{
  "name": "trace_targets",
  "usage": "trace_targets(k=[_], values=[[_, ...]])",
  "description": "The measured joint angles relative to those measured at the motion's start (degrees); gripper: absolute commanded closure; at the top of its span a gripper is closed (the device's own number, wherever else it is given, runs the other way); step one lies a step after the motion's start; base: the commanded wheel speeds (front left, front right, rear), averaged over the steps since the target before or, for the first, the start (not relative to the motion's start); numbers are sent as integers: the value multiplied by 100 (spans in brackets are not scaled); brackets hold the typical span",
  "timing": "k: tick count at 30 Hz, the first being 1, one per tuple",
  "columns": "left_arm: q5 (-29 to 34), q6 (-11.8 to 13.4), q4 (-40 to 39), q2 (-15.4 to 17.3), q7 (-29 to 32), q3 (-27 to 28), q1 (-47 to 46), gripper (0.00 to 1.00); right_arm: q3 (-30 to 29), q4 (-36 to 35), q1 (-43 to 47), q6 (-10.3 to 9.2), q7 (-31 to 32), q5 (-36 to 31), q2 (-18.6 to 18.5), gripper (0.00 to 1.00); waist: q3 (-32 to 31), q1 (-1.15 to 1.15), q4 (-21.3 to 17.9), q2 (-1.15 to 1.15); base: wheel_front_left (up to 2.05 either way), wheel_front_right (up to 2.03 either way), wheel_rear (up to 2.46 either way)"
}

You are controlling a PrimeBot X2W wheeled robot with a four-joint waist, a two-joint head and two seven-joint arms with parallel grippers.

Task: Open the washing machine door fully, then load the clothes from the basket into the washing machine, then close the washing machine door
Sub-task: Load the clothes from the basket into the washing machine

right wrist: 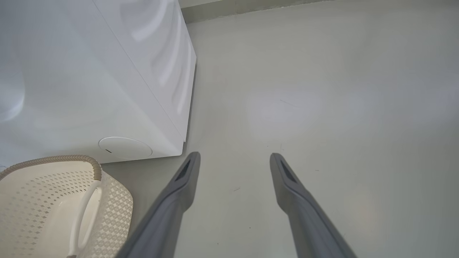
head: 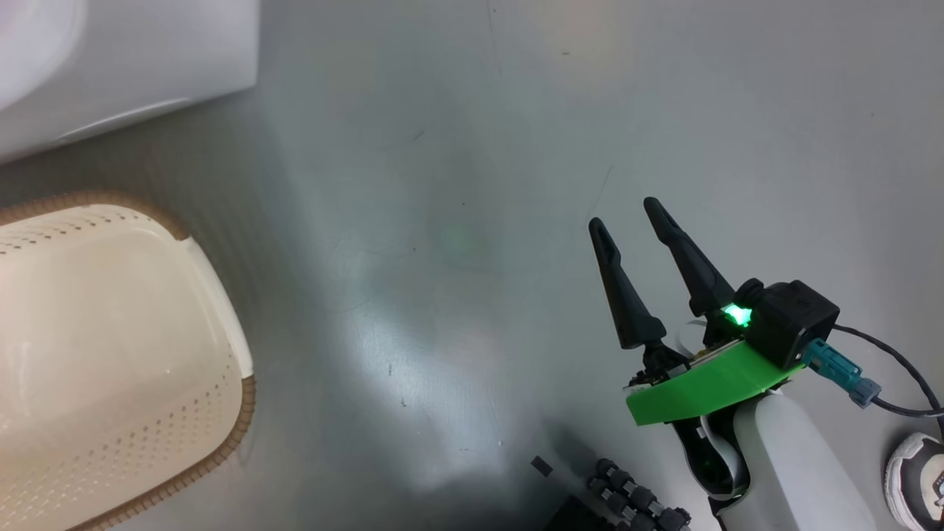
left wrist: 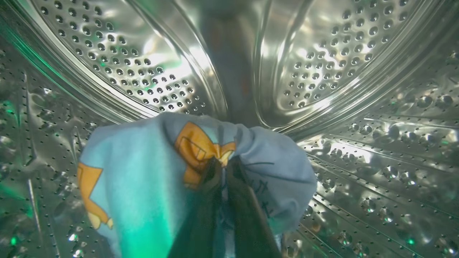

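Deep inside the machine now! The left gripper [left wrist: 224, 163] is well within the steel drum [left wrist: 322, 53], its two dark fingers pinched tight together on the clothes [left wrist: 143, 179]. Blue fabric with orange prints is bunched around the tips and spilling to either side. Whether the bundle rests on the perforated wall or hangs just above it, I cannot tell.

Out on the other side, the right gripper [head: 625, 214] hovers over bare floor [head: 472, 147]. Its jaws are spread wide with nothing between them. It sits beside the white flank of the washing machine [right wrist: 107, 71] and near the basket [head: 247, 398], whose visible part holds no fabric.

Here is the danger. That cloth wraps right round the fingers, so when the jaws part it may cling. A quick retreat could then drag the bundle back toward the opening. If it drops too near the mouth, a trailing fold could get trapped by the washing machine door, and how wide that door stands I cannot tell.

The raised rib at the drum's back is close ahead, and pushing further risks a knock. A shoe [head: 914, 479] sits near the right arm, so a careless swing there could clip it, or nudge the basket.
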Motion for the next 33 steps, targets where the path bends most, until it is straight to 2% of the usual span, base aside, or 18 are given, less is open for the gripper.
trace_targets(k=[2, 4, 16, 21, 26, 33], values=[[14, -1, 144, -1, -63, -60, -70, 100, -1, -2, -9, 0, -1, 0, 1, 0, 6, 0, -18, 0, 0, 0, 0], [36, -2, 267, 3, -144, -99, -131, 0, -4, -13, -43, 0, -1, 0, 1, 0, -6, 0, -21, 0, 0, 0, 0], [31, -21, 848, -57, -599, -309, -251, 0, -55, -38, -68, 0, -1, -12, 2, 0, -106, 0, 117, 0, 0, 0, 0], [-185, -43, 1032, -145, -834, -309, -181, 0, -144, -37, -68, 0, -1, -112, 2, 0, -241, 0, 225, 0, 0, 0, 0], [-338, -43, 1015, -305, -1038, -599, 317, 0, -243, -36, -66, 0, -1, -224, 0, 0, -403, 0, 390, 0, 0, 0, 0], [-880, -49, 516, -583, -1235, -1167, 1329, 0, -405, -53, -36, 0, 12, -475, -2, 0, -696, 0, 681, 0, 0, 0, 0]])
